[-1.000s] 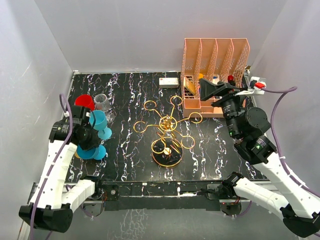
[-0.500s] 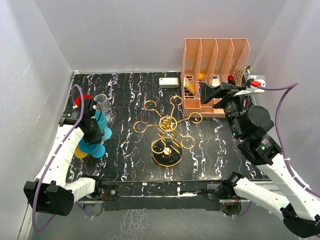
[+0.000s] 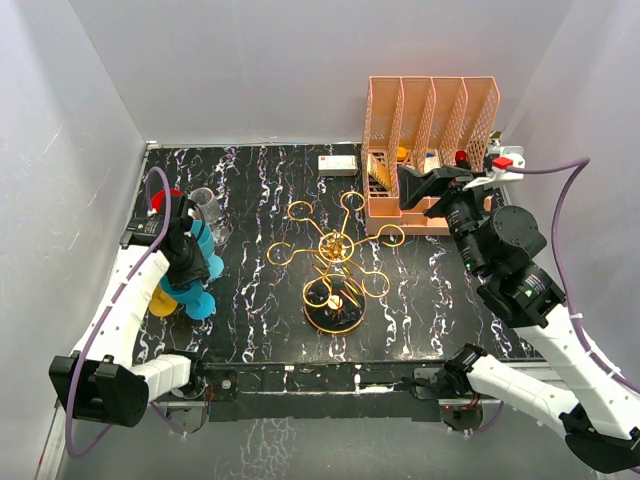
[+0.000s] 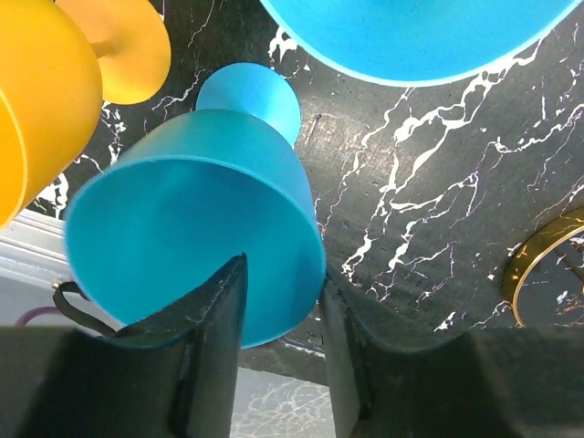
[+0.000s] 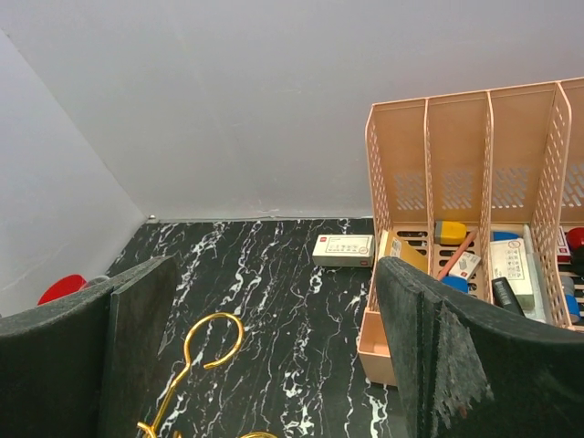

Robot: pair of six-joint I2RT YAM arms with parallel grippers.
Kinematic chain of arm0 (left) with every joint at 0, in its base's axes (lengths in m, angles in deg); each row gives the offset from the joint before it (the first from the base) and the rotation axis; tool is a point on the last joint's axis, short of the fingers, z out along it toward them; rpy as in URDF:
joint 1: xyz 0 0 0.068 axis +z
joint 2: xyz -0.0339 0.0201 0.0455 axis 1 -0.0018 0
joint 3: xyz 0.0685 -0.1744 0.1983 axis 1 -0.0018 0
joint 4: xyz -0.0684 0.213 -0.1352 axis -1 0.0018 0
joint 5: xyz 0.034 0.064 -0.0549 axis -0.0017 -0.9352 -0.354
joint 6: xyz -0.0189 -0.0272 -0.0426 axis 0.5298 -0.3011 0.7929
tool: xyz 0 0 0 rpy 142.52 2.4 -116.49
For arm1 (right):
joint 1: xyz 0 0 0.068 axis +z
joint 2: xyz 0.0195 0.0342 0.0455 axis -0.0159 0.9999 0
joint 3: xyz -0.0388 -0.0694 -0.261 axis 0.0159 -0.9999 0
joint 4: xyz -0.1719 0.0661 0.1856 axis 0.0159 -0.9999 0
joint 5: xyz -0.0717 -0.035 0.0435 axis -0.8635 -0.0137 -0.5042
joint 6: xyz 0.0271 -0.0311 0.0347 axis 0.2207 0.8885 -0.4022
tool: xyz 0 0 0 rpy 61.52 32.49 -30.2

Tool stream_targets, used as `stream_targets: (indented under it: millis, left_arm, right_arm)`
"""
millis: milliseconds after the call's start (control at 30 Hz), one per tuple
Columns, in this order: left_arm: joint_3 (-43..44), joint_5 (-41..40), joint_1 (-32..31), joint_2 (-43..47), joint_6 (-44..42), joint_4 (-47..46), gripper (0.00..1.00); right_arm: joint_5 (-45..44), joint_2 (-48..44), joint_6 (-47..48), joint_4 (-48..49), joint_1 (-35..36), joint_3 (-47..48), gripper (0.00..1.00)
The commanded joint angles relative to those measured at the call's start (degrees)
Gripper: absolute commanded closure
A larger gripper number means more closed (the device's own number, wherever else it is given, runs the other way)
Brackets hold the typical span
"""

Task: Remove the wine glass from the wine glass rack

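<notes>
Now the blue wine glass [image 4: 192, 219] is stood left of the wine glass rack [image 3: 335, 247], left fingers [image 4: 214, 338] parted astride its rim, seemingly for release; right fingers [image 5: 137, 347] are spread, empty.

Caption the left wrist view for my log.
Left gripper, jaws parted, straddles a blue wine glass rim; yellow wine glass alongside on black marble table.
</notes>
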Motion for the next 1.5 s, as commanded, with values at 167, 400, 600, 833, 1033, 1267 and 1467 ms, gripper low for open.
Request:
stream_targets:
  millis: [167,400,600,833,1033,1267,1467]
  left_arm:
    - [10.10,-2.07,-0.10,1.81,0.75,2.88,0.48]
    - [23.56,-0.92,-0.09,2.55,0.09,3.52,0.40]
    - [37.95,2.93,-0.18,2.72,-4.65,-0.24,0.24]
    - [45.50,9.49,-0.16,5.31,-7.62,-10.55,0.13]
    - [51.69,15.23,-1.28,4.70,-9.63,-14.01,0.03]
    - [55.78,12.60,-5.75,7.52,-13.24,-16.15,0.03]
    - [55.77,8.42,-8.26,10.09,-14.47,-16.91,0.03]
  right_arm:
    - [-0.28,1.39,4.31,-0.88,-0.05,5.04,0.02]
    - [-0.15,2.73,5.66,-3.39,-0.07,8.86,0.02]
    - [-0.46,2.29,5.97,-4.29,-0.09,10.15,0.02]
    - [0.25,1.96,5.36,-7.23,-0.07,13.62,0.02]
    - [0.98,0.75,4.89,-8.27,-0.05,14.97,0.02]
    - [0.94,0.15,3.92,-10.29,-0.09,17.28,0.02]
    - [-0.61,-0.72,2.41,-10.11,-0.09,17.39,0.02]
